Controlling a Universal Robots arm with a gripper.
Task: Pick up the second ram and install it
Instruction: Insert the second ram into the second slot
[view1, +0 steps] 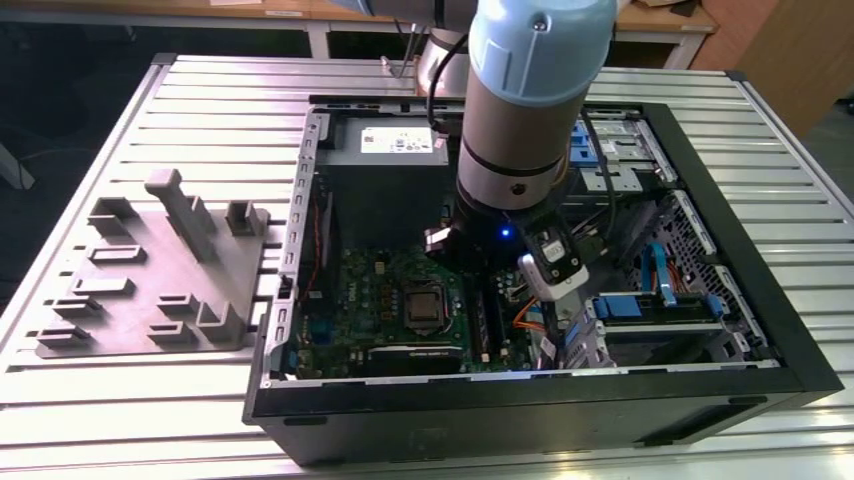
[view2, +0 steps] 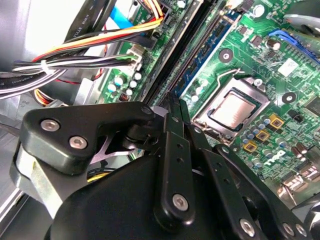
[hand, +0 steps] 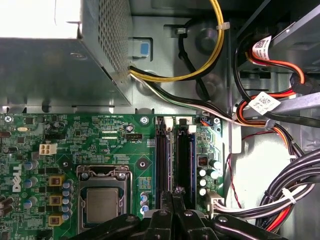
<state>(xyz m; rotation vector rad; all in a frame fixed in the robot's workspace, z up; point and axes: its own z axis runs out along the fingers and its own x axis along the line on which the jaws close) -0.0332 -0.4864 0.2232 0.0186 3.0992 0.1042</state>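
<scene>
Tool: fingers pressed together over the ram in its slot, lower centre; thin, stiff, fragile—handle by its long edges.

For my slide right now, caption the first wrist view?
Gripper poised over the motherboard's memory slots, beside the processor socket.

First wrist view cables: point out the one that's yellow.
The yellow cable curving out from the perforated metal box, with a white tie around it. The other cables are mostly black, white, grey, orange or red.
</scene>
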